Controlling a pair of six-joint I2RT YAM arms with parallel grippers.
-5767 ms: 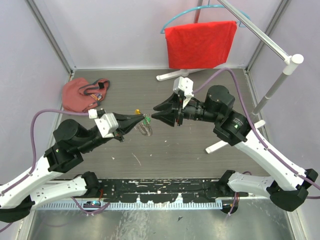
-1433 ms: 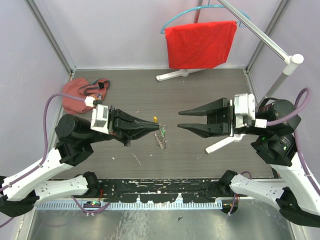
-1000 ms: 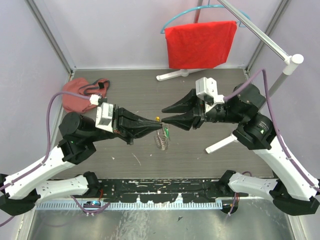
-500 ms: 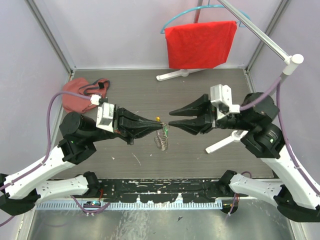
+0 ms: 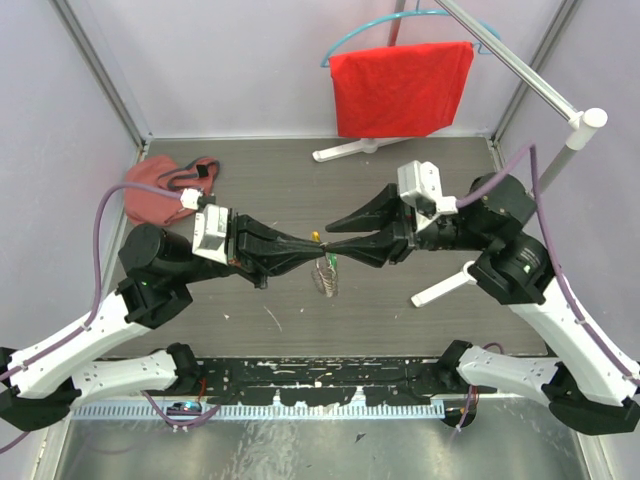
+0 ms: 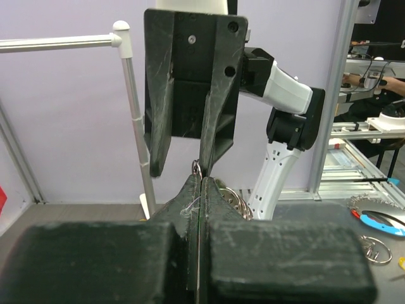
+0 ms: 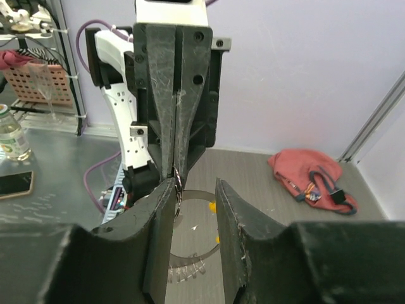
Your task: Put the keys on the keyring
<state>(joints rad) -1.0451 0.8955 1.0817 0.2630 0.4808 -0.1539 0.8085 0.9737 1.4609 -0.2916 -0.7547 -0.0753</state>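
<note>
Silvery keyring (image 5: 325,276) pinched where two arms meet

Over the grey table (image 5: 400,310), the left gripper (image 5: 318,250) has its jaws pressed together on a thin loop of the keyring, whose coils dangle below its tips. The right gripper (image 5: 328,238) faces it tip to tip, jaws partly spread, one finger (image 7: 158,215) just beside that loop

Red cloth (image 5: 400,88); salmon-pink pouch (image 5: 160,190); silvery keyring (image 5: 325,276).

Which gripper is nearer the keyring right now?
Left. The left gripper is shut on the keyring, which hangs below its tips; the right gripper stands open facing it, not gripping.
</note>
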